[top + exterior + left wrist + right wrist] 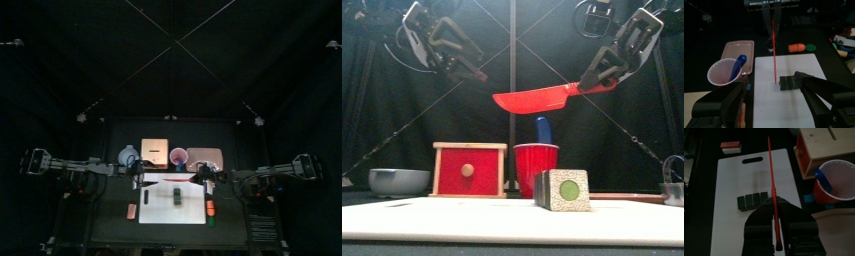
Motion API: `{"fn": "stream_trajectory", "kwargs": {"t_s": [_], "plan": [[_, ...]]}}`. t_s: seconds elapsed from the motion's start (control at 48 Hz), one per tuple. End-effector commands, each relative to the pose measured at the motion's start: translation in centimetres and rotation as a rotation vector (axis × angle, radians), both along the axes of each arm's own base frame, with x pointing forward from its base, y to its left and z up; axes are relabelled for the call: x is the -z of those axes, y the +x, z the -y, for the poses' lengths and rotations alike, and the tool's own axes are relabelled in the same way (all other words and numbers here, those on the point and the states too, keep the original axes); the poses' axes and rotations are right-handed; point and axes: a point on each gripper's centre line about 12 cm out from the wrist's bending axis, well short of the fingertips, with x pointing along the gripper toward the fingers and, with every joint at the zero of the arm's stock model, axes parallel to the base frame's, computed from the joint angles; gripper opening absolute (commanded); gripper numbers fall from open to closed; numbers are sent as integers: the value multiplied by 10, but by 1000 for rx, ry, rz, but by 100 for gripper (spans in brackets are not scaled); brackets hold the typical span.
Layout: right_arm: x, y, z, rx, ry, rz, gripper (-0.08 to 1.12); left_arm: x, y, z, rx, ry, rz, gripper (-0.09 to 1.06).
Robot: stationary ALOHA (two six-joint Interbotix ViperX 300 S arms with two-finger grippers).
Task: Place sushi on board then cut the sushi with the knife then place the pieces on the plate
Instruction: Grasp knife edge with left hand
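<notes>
The sushi roll (pixel 564 190) lies on the white cutting board (pixel 462 222), well below both pincers and touched by neither. Its end face is pale and speckled with a green centre. In the right wrist view the jaw tips cover part of its row of dark blocks. The right pincer (pixel 599 84) is clamped on the handle of the red knife (pixel 533 99), which juts out nearly level from it, high above the roll. Both wrist views show the blade edge-on, as a thin red line. The left pincer (pixel 772 83) hangs with its jaws spread wide, the roll below and ahead of them. Behind the board stand the red cup (pixel 536 168) holding the blue knife (pixel 544 128), the wooden box (pixel 469 170) and the blue-grey bowl (pixel 398 181). The pink tray (pixel 737 50) lies beyond the cup as seen from the left pincer. An object (pixel 673 182) below and outward of the right pincer is cut off at the front view's edge and hard to make out.
</notes>
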Motion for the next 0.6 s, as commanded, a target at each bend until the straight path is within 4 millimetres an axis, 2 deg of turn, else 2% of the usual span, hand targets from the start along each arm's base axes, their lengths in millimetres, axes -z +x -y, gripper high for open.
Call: {"fn": "stream_trajectory", "kwargs": {"t_s": [0.021,0.208,0.354,0.604], "plan": [[-13,5,0,-3,2,48,27,0,16,0,1,0,-23,103],[-11,8,0,-6,2,44,27,17,36,0,-3,0,-118,103],[-7,10,-1,-8,2,33,27,23,48,0,-4,1,-153,103],[-1,14,-1,-12,3,19,27,36,62,0,-3,1,-199,103]]}}
